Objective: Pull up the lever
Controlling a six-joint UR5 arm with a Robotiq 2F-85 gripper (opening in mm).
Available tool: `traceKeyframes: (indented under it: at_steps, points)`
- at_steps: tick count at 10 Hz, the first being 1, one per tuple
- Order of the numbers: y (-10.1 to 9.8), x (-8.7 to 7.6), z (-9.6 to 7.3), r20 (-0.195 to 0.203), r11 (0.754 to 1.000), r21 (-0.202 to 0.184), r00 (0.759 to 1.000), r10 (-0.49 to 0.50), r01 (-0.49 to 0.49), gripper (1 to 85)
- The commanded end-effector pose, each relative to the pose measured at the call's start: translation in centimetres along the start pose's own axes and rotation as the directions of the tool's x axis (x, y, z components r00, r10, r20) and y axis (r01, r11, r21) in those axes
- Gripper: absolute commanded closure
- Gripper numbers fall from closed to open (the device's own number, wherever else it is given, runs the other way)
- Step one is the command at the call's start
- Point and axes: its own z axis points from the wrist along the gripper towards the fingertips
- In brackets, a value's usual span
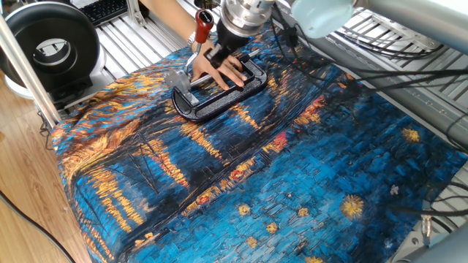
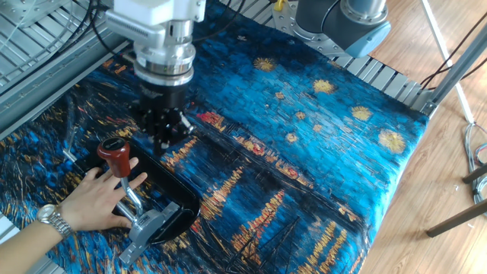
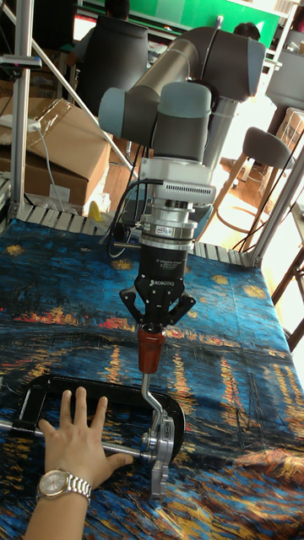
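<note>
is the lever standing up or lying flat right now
Standing up. The lever rises steeply from its bracket, red tip high above the clamp frame lying flat.

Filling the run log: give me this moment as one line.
pincer: open, clear of lever | lever: raised, red tip up | hand: pressing on clamp frame

cloth [image 2: 319, 144]: deep blue, swirled with orange and yellow, painted night-sky pattern
lever [image 3: 151, 381]: silver arm, red tip
clamp frame [image 1: 219, 98]: black
gripper [image 3: 155, 326]: black
watch [image 3: 62, 484]: silver
arm shell [image 3: 181, 110]: grey
</note>
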Motion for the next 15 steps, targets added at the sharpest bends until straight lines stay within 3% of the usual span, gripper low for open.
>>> traceKeyframes:
  at_steps: [1, 4, 9, 12, 14, 15]
  points:
    - [-0.1, 3.5, -1.1, -0.083, 0.997, 0.026, 0.994, 0.075, -0.073, 84.3]
    - [0.1, 4.4, -1.2, -0.098, 0.995, 0.011, 0.991, 0.096, -0.095, 84.3]
    - [-0.1, 3.0, -1.1, -0.047, 0.996, 0.014, 0.995, 0.087, -0.087, 84.3]
    - [0.0, 4.0, -1.1, -0.083, 0.985, 0.019, 0.981, 0.174, -0.173, 84.3]
    - [0.0, 2.3, -1.0, -0.018, 0.972, 0.008, 0.972, 0.234, -0.234, 84.3]
    - [0.0, 2.4, -1.0, -0.02, 0.968, 0.009, 0.968, 0.249, -0.249, 84.3]
